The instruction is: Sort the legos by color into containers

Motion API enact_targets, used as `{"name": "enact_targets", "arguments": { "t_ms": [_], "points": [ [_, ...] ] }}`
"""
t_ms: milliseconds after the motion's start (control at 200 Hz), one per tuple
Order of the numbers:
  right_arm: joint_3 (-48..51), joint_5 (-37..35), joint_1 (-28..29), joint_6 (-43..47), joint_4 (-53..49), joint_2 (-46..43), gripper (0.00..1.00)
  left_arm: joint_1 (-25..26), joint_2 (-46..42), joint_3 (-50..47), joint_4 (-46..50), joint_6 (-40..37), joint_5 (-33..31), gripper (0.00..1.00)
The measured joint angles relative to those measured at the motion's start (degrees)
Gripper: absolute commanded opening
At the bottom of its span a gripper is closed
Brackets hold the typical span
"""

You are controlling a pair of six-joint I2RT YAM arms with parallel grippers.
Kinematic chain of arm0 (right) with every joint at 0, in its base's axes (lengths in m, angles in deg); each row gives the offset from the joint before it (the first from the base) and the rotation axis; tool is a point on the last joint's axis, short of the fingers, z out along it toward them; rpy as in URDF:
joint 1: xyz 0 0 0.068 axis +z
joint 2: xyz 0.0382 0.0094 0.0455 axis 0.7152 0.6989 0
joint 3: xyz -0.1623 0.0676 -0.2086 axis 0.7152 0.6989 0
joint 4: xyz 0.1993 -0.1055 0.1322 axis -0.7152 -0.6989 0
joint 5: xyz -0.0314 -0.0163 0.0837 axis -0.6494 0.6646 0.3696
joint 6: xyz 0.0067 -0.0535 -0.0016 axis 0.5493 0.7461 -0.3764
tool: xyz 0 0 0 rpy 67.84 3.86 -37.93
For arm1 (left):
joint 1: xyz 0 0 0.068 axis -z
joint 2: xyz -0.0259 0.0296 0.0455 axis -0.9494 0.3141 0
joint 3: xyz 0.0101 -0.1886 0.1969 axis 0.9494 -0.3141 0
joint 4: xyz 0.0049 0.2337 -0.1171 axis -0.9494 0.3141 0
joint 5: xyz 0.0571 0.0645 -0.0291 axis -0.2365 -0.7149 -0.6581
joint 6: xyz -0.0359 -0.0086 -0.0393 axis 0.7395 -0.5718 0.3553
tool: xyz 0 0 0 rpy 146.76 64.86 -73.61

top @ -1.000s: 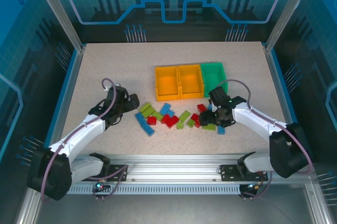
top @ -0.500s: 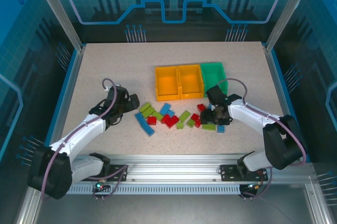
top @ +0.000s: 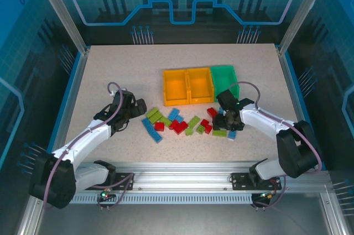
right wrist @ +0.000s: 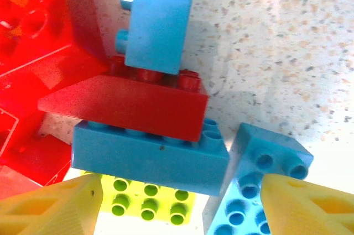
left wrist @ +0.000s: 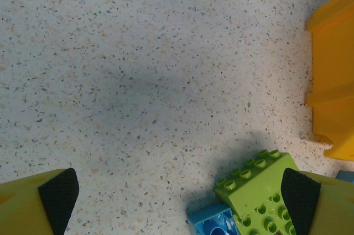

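Red, blue and lime legos lie scattered in front of the row of containers: two orange bins and a green bin. My left gripper is open just left of the pile; between its fingertips is bare table, with a lime brick and a blue brick by the right pad. My right gripper hangs open low over the pile's right end. Its fingers straddle a long blue brick under a red brick, with a lime brick below.
An orange bin's corner shows at the right of the left wrist view. More blue bricks and red bricks crowd the right fingers. Speckled tabletop stretches left of and behind the bins.
My right gripper has shifted slightly over the right end of the pile. The left arm has not moved.
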Motion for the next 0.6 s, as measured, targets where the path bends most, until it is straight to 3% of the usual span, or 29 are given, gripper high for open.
{"name": "enact_targets", "arguments": {
  "t_ms": [160,345,440,600],
  "points": [
    [0.1,0.1,-0.1,0.0,-0.9,-4.1,0.81,0.0,0.0,0.0,0.0,0.0,0.0,0.99],
    [0.7,-0.6,-0.2,-1.0,-3.7,-8.6,0.72,0.0,0.0,0.0,0.0,0.0,0.1,0.99],
    [2.4,-1.0,-1.7,-1.9,-4.7,-9.1,0.66,0.0,0.0,-0.1,-0.2,0.0,0.4,0.99],
    [6.5,-0.3,-5.0,-2.8,-5.2,-9.5,0.66,0.0,0.2,-0.3,-0.4,0.0,0.9,0.99]
  ]
}}
